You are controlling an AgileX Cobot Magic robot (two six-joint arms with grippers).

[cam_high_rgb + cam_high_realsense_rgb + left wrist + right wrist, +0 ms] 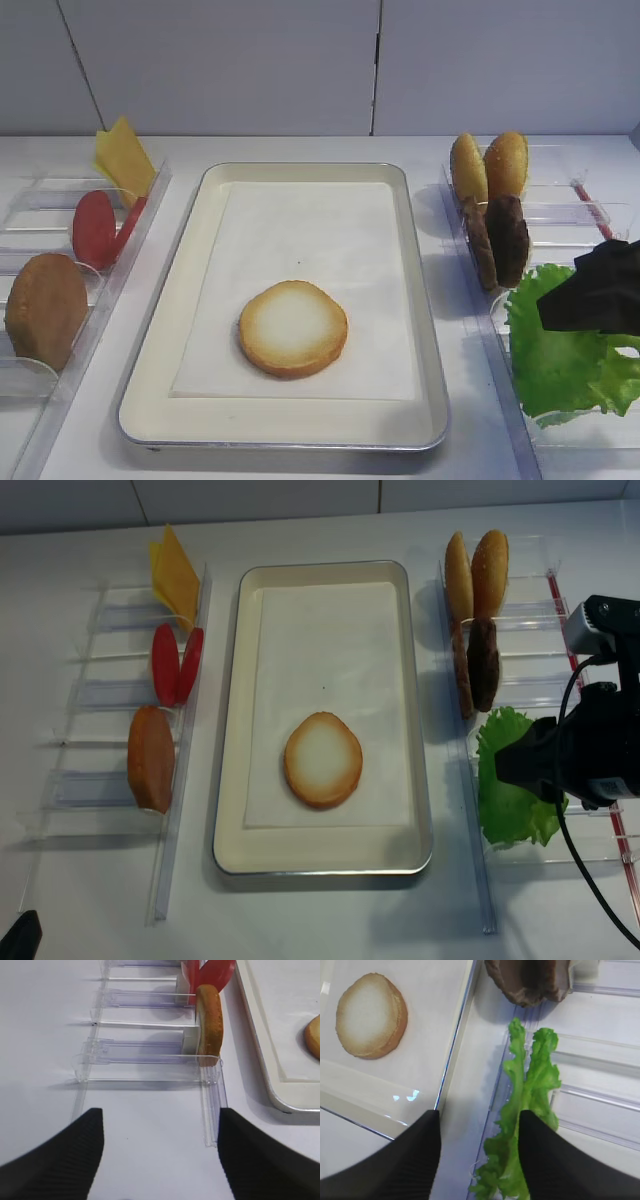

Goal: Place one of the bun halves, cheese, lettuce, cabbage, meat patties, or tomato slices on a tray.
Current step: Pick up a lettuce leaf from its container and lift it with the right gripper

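Note:
A pale-faced bun half [293, 328] lies flat on the cream tray [185, 290]. The green lettuce [532, 1070] stands on edge in the right holder. My right gripper [480, 1115] hovers low over it with its jaws apart: the right finger rests against the leaves, while the left finger [420, 1150] is over bare table between holder and tray. In the high view this gripper [525, 760] covers the lettuce's [505, 800] right side. My left gripper [160, 1115] is open over bare table, near the front end of the left holder.
The left holder [140, 1052] carries cheese [122, 155], tomato slices [95, 228] and a bun half [45, 308]. The right holder carries two bun halves [488, 165] and meat patties [505, 240] just behind the lettuce. A cable [570, 810] hangs off the right arm.

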